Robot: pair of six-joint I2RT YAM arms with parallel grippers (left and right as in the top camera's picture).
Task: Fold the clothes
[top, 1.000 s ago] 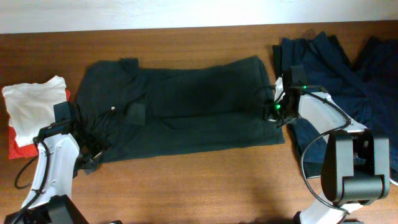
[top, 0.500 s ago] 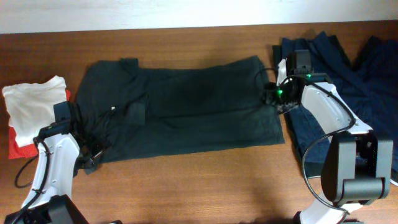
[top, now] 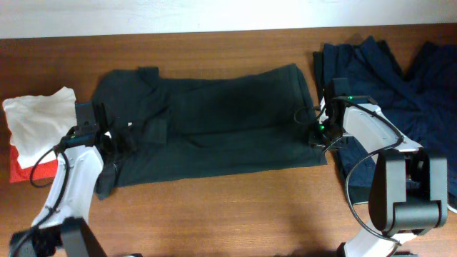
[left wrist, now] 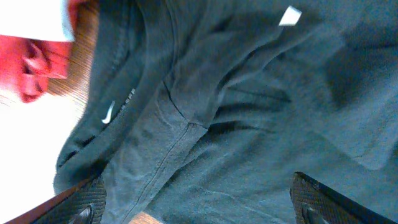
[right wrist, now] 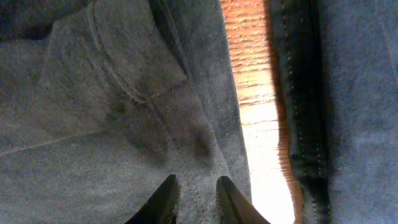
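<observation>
The wooden table (top: pixel 214 214) is filling the overhead view, and the black T-shirt (top: pixel 214 128) is lying flat across its middle, running from left of centre to right of centre. The navy garment (top: pixel 400 78) is sprawling in the upper right, just beside the shirt's right edge. A white piece (top: pixel 36 121) and a red piece (top: pixel 21 168) are sitting at the far left.

The step looks like taking hold of both ends for a fold. Doing it well means each side is catching only shirt cloth, at matching corners, and lifting evenly so that the body is not creasing or dragging the navy cloth along.

The left gripper (left wrist: pixel 198 205) is hanging over the shirt near the collar (left wrist: pixel 109 115), its fingers spread wide and holding nothing. The right gripper (right wrist: pixel 198 199) is hovering at the shirt's right hem (right wrist: pixel 230 124), its fingers drawn near each other with a slim gap, and no cloth appears pinched between them.
</observation>
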